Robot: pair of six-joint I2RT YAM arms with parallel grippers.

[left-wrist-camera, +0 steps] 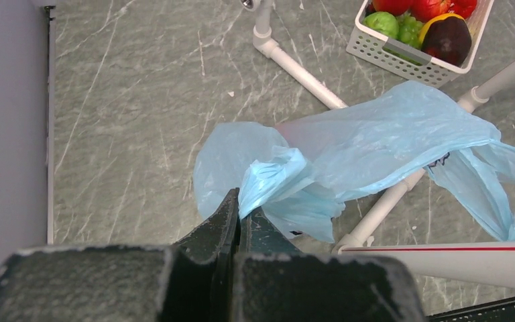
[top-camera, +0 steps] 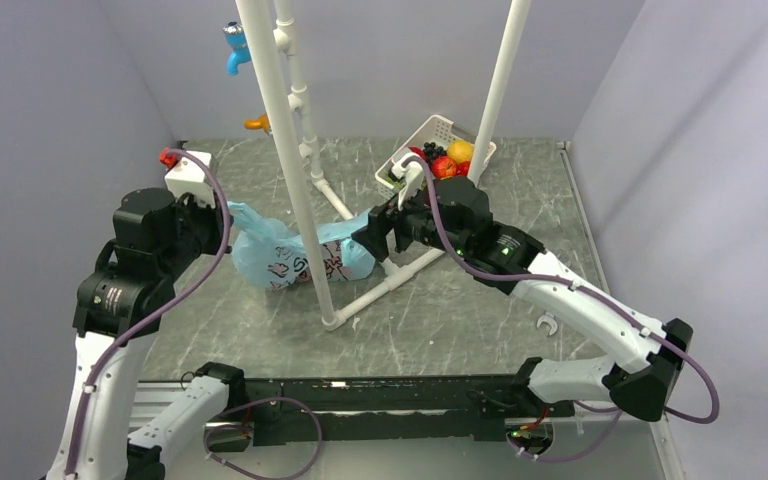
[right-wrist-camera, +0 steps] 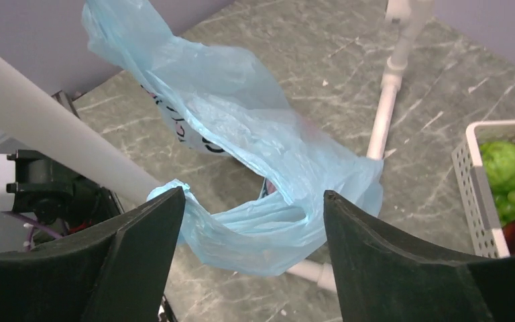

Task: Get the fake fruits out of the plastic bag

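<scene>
Plastic bag (top-camera: 295, 255) lay on the bench at the foot of the pipe frame (top-camera: 295, 150). My left tool (left-wrist-camera: 239, 215) pinched one fold; my right tool (right-wrist-camera: 253, 196) gaped wide astride another. I judged some fake fruits still inside; many lay out in the white basket.

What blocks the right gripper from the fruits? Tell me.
Only the bag film: a fold hangs between the right gripper's open fingers, and no fruit shows clearly inside. A white pipe lies under the bag.
</scene>
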